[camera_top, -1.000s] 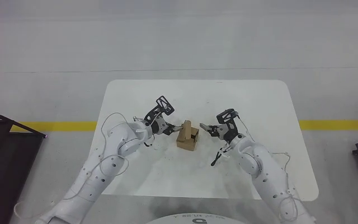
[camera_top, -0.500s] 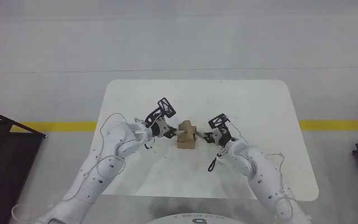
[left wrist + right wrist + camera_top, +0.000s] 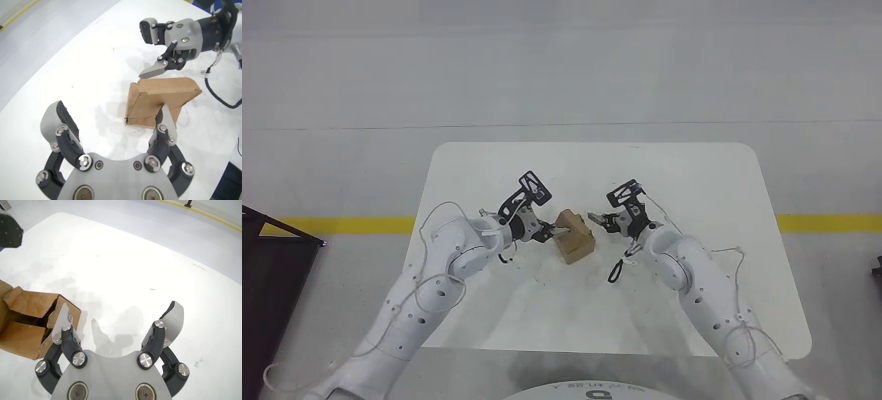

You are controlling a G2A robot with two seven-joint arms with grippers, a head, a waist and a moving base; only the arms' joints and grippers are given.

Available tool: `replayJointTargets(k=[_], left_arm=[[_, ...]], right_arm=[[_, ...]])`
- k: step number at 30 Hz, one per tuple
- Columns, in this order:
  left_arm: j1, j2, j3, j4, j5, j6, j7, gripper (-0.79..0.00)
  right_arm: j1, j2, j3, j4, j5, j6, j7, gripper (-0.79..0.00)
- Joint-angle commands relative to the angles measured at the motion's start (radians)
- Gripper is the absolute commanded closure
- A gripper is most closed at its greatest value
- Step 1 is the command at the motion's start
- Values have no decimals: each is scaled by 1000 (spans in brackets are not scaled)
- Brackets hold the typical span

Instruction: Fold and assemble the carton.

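One white table (image 3: 692, 180) carries it all, rounded at the corners. The action is near its middle, well apart from every edge, with more white surface toward the right edge than the left. Two arms come in from the near side, angled toward each other.

Between them sits the carton (image 3: 575, 237), brown cardboard, half-formed. Its walls are up and one flap is folded over the top at a slant. The end facing the right arm gapes, its flap edges ragged and creased.

The left claw (image 3: 111, 108) is spread wide. One fingertip presses on the slanted flap, and the other finger hangs out over the table, well apart from the cardboard.

The right claw (image 3: 120, 305) is spread wide too, gripping nothing. One finger lies against the corner of the open end, its partner out over white table.

A thin black cable (image 3: 617, 270) loops down from the right wrist, near the carton but not touching it.
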Motion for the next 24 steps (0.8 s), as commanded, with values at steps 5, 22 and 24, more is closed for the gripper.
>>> replayJointTargets(k=[5, 22, 24], left_arm=[[-2, 1, -9, 3, -11, 0, 1, -785], [-64, -14, 43, 72, 2, 21, 12, -785], [-72, -16, 52, 83, 6, 21, 10, -785]], right_arm=[[17, 5, -10, -48, -42, -100, 2, -785], [181, -30, -139, 120, -34, -164, 112, -785], [184, -31, -140, 126, -31, -164, 106, -785]])
